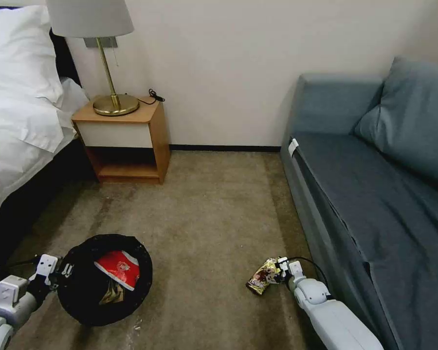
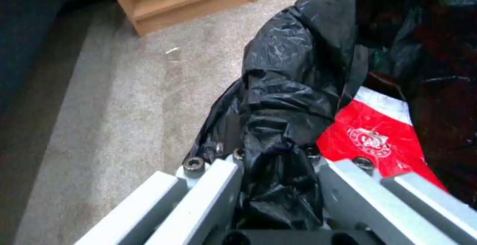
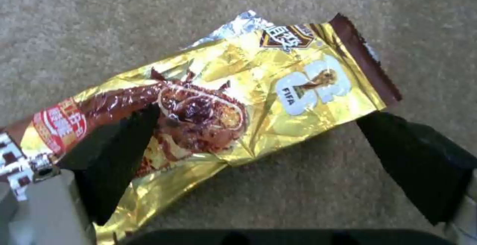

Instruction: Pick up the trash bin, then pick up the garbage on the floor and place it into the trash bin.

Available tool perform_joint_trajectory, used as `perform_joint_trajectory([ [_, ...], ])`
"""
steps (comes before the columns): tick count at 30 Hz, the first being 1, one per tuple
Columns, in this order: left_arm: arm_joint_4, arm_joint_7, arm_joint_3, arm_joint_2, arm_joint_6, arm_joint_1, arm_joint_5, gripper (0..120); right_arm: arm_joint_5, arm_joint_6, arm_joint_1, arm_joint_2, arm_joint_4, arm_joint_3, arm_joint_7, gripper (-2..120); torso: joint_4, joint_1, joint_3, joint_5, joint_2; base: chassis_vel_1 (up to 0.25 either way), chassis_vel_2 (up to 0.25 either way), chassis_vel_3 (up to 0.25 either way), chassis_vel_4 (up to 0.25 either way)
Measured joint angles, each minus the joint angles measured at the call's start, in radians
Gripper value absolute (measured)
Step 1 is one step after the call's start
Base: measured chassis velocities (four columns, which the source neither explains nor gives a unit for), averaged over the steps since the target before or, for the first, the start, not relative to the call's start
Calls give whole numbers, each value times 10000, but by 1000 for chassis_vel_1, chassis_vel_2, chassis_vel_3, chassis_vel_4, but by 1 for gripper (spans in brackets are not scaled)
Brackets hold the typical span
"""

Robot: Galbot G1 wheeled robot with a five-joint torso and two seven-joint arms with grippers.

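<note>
The trash bin (image 1: 80, 294), lined with a black bag, sits low at my left with its mouth facing me. My left gripper (image 1: 58, 272) is shut on its rim. In the left wrist view the bag's folded edge (image 2: 288, 99) is pinched in the left gripper (image 2: 275, 163). A red snack packet (image 1: 118, 267) (image 2: 378, 137) lies inside the bin with a gold-brown piece under it. On the carpet by the sofa lies a gold-brown wrapper (image 1: 263, 276) (image 3: 238, 99), part of the garbage. My right gripper (image 1: 281, 267) (image 3: 271, 155) hangs open just over it, one black finger (image 3: 124, 151) across the wrapper, the other beside it.
A grey-blue sofa (image 1: 374, 194) runs along the right, close to my right arm. A wooden nightstand (image 1: 126, 141) with a brass lamp (image 1: 114, 102) stands against the back wall, beside the bed (image 1: 19, 121) on the left. Open carpet (image 1: 214, 209) lies between them.
</note>
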Motion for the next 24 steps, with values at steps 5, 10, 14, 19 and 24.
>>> perform_joint_trajectory([
  [5,36,4,51,11,-2,-56,-16,1,-42,142,139,93,-277,1,-73,100,-1,0,0,0,0,0,0,0,0],
  [10,110,4,85,30,-2,-107,-31,1,-185,375,338,296,-740,-11,-176,100,0,0,0,-1,0,0,0,0,0],
  [14,157,3,87,72,-2,-126,-51,1,-324,506,445,418,-987,-65,-265,100,-1,0,0,-3,1,0,0,0,0],
  [19,190,-5,84,117,-2,-158,-105,1,-339,511,555,475,-1081,-155,-407,96,-2,0,0,0,0,0,0,0,0],
  [24,279,-9,75,113,-6,-202,-136,1,-362,548,699,482,-1242,-228,-647,75,3,-1,-1,4,1,0,0,0,0],
])
